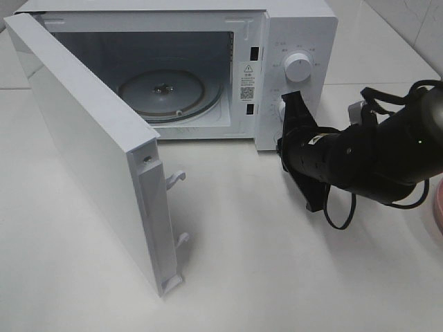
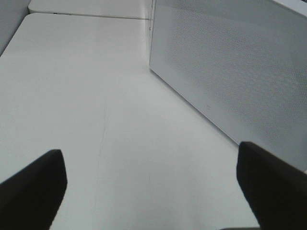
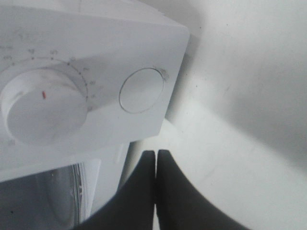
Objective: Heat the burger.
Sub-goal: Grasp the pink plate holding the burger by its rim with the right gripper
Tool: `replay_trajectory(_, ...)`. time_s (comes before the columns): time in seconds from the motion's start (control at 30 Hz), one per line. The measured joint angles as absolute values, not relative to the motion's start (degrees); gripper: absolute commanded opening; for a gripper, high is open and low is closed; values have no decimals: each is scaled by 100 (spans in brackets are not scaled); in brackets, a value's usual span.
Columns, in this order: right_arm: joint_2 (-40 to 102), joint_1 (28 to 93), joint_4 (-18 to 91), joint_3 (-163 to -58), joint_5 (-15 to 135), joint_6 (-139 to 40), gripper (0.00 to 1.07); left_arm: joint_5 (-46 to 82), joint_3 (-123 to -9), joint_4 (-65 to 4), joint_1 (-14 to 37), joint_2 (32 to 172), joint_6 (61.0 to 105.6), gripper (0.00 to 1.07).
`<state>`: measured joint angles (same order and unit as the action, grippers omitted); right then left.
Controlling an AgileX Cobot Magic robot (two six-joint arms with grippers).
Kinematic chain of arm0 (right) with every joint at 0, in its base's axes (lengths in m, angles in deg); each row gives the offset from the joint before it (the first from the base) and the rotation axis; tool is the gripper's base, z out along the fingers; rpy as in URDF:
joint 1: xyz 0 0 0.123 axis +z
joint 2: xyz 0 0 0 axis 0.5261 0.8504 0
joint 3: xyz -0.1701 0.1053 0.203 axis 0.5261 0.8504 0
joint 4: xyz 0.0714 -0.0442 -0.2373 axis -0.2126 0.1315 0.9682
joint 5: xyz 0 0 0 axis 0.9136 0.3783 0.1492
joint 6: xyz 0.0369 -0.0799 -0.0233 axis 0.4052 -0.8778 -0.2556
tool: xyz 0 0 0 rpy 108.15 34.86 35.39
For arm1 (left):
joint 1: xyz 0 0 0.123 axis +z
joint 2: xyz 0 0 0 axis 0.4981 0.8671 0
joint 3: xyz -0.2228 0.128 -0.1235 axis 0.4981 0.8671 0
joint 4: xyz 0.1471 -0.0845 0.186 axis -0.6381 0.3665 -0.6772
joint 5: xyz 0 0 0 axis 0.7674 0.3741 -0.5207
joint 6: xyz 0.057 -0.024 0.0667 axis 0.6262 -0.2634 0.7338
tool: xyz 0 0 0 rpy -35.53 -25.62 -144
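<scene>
Burger not showing in any view, so its spot can't be given. Only hint is a pink sliver (image 1: pixel 438 202) poking in at the far right edge of the high view, cut off, poss. a plate; whether burger is sitting on it, can't tell. Microwave (image 1: pixel 304 41) standing w/ door (image 1: pixel 90 159) hanging wide open to the left, glass turntable (image 1: pixel 163 90) lying bare inside. R gripper (image 1: pixel 288 100) reaching at the control panel, fingers pressed together w/ nothing between, tips hovering by the lower knob (image 1: pixel 280 109); wrist view showing a round flush button (image 3: pixel 142 90) just off the tips, red-marked dial (image 3: pixel 41 112) beside it. L gripper (image 2: pixel 148 151) not appearing in high view, jaws standing wide apart over bare table (image 2: pixel 96 86), white dotted panel (image 2: pixel 230 72) alongside. Judging: if burger is lying by the pink sliver, it's sitting behind the R arm, R arm being nearer, and R gripper needing to back off and open first. Bun being round, no long axis mattering.
</scene>
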<state>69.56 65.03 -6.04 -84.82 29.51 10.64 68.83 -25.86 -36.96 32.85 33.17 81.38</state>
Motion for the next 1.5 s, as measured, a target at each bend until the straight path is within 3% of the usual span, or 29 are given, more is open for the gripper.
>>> replay_trajectory(0.6, 5444, 5787, -415, -8385, 6452, -3938, 3, 6883, -2586, -3696, 3285, 3317, 8138, 90)
replay_trajectory(0.8, 5146, 5512, 192, -8385, 7139, -4253, 4, 6883, -2586, -3696, 3285, 3317, 8138, 90)
replay_trajectory(1.23, 4241, 5151, 2725, -8385, 8761, -4196, 8, 6883, -2586, -3696, 3285, 3317, 8138, 90)
replay_trajectory(1.5, 3931, 5025, 3092, -8385, 9483, -4201, 11, 6883, -2586, -3696, 3285, 3317, 8138, 90)
